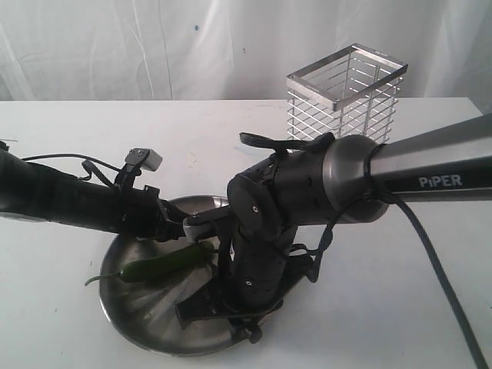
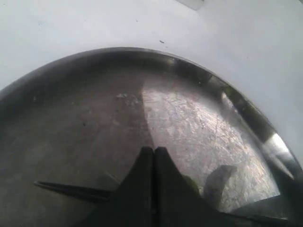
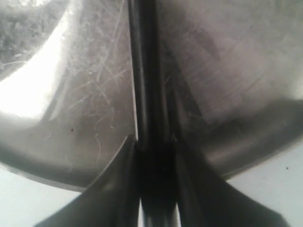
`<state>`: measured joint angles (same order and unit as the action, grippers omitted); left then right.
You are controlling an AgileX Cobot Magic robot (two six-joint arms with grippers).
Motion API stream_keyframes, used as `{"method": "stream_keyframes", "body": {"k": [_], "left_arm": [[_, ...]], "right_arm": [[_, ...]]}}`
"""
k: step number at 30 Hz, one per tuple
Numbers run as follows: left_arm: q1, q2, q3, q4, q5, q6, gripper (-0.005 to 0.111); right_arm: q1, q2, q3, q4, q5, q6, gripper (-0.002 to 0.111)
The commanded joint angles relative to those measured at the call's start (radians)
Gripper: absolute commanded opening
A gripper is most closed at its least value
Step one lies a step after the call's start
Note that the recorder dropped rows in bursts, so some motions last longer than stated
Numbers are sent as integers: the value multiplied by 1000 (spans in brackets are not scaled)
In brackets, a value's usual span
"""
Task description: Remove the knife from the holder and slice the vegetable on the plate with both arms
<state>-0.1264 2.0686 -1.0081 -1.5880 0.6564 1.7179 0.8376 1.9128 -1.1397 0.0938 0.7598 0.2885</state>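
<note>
The vegetable, a glossy green chili (image 1: 165,263), lies across the steel plate (image 1: 138,323) with its thin stem over the left rim. My left gripper (image 1: 207,231) reaches in from the left and hangs just over the chili's right end. Its fingers are pressed together on nothing in the left wrist view (image 2: 154,150), and a bit of green (image 2: 190,182) shows under them. My right gripper (image 1: 204,307) points down into the plate's near side and is shut on the knife (image 3: 144,71). The dark blade runs out from the jaws over the plate (image 3: 85,94).
The chrome wire holder (image 1: 346,96) stands at the back right of the white table, behind the right arm (image 1: 430,173). A cable (image 1: 438,269) hangs from that arm over the table's right side. White cloth covers the background.
</note>
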Motion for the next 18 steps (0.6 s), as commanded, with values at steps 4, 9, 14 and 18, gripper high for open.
{"method": "stream_keyframes", "body": {"k": [4,9,14,18], "left_arm": [[0,13,8,-23,1,-17,0],[6,13,-41,-21,173,-17,0],[6,15,-39,39,123,-41,0],[-1,15,-39,79,113,-44,0]], "right_arm": [[-9,8,13,-22,156,2,0],[-9,8,13,-17,156,0,0],[-9,8,13,-15,155,0,0],[-9,8,13,-14,138,2,0]]}}
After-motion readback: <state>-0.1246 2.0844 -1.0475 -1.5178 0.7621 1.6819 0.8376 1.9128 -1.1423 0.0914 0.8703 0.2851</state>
